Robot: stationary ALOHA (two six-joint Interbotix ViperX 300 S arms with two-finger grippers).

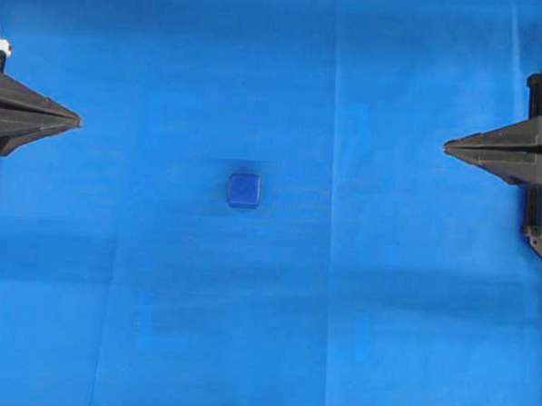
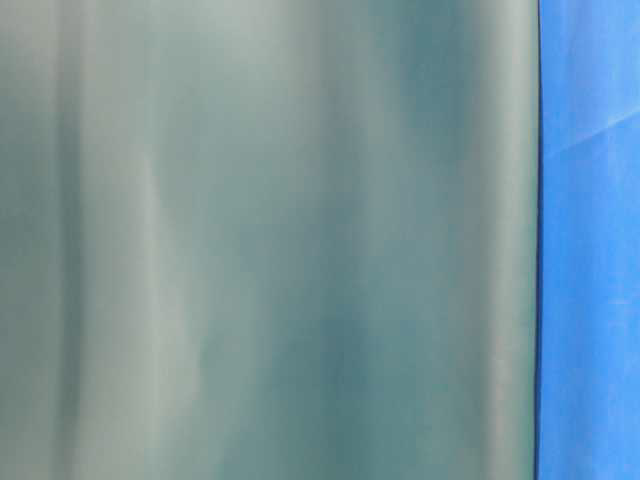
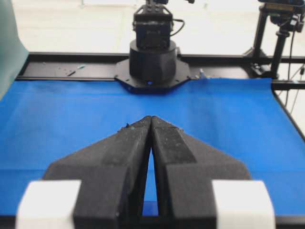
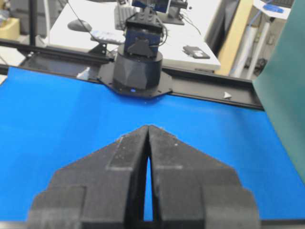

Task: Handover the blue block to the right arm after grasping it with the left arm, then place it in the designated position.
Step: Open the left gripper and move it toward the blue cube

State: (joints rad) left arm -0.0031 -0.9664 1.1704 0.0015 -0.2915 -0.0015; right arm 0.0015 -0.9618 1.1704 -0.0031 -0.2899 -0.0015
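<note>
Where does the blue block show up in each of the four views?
Overhead: the blue block lies just left of centre on the blue cloth.
Table-level: not in it; a grey-green sheet fills most of the picture.
Left wrist: not visible.
Right wrist: not visible.
Shared landmark: the blue cloth, seen in all four.

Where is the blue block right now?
In the overhead view, the blue block lies on the blue cloth near centre, untouched, between both arms.

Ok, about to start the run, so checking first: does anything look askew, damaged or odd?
Mostly no. The blue block sits flat on the blue cloth, which only shows fold creases. One oddity: the table-level view is almost filled by a blurred teal sheet, so it shows no workspace.
</note>
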